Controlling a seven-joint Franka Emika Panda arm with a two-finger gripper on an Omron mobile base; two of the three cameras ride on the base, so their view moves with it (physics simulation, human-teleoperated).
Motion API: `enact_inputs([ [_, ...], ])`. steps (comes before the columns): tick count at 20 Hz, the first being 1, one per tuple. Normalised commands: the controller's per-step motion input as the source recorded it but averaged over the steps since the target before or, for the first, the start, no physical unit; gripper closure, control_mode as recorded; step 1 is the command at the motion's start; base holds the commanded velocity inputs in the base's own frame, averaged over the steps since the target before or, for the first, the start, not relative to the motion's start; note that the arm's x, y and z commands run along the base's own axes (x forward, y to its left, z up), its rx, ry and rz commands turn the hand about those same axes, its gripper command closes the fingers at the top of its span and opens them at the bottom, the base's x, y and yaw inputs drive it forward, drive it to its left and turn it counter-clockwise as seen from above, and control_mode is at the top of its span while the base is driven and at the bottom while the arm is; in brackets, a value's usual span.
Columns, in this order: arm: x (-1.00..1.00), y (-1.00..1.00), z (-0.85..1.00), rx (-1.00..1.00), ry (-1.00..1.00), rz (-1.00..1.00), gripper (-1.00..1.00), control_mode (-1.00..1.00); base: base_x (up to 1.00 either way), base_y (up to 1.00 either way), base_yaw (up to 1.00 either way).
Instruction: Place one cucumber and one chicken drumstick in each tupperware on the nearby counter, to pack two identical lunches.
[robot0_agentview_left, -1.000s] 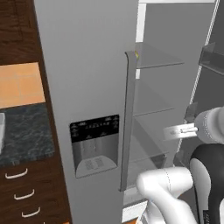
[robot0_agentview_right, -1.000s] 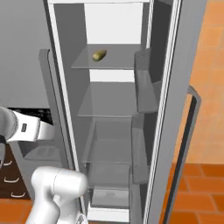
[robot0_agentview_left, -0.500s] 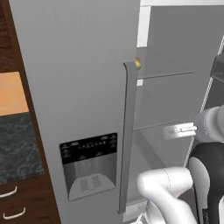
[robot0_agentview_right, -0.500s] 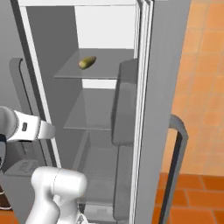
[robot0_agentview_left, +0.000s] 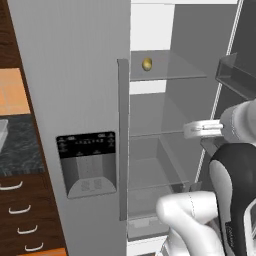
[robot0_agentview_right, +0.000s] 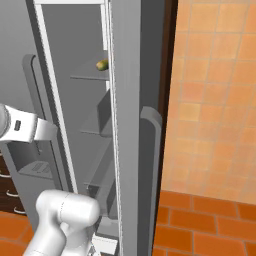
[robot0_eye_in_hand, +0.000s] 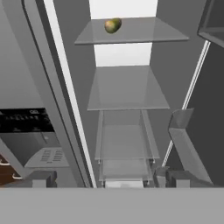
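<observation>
A small yellow-green item (robot0_agentview_left: 147, 64) (robot0_eye_in_hand: 112, 25) (robot0_agentview_right: 102, 64) lies on the top glass shelf of the open fridge; I cannot tell whether it is a cucumber. My gripper (robot0_eye_in_hand: 107, 179) is open, its fingertips (robot0_eye_in_hand: 41, 178) wide apart with nothing between them, facing into the fridge well below that shelf. The white hand (robot0_agentview_left: 202, 129) (robot0_agentview_right: 30, 127) hovers at mid height before the shelves. The black speckled counter (robot0_agentview_left: 17, 150) shows at the far left, over dark wood drawers (robot0_agentview_left: 20, 215). A light grey sliver (robot0_agentview_left: 2, 132) rests on it at the frame edge. The chicken drumstick is out of view.
The closed grey fridge door with a dispenser panel (robot0_agentview_left: 86, 162) and a long handle (robot0_agentview_left: 122, 140) stands left of the opening. The open right door (robot0_agentview_right: 132, 125) with its shelves (robot0_agentview_left: 237, 75) stands edge-on. Lower glass shelves (robot0_eye_in_hand: 127, 89) and a drawer (robot0_eye_in_hand: 126, 148) are bare. Orange tiled wall (robot0_agentview_right: 215, 90) at right.
The whole picture has shifted: the base moved, so the fridge interior sits more central in the left base view and further left in the right base view. The arm has lifted a little.
</observation>
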Motion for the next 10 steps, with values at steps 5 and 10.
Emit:
enact_inputs([
  [5,0.36,0.0,0.5,0.0,-0.05,0.0,-1.0,-1.0,0.0,0.0,0.0],
  [10,0.83,0.0,0.02,0.02,-0.07,0.0,-1.0,-1.0,0.0,0.0,0.0],
])
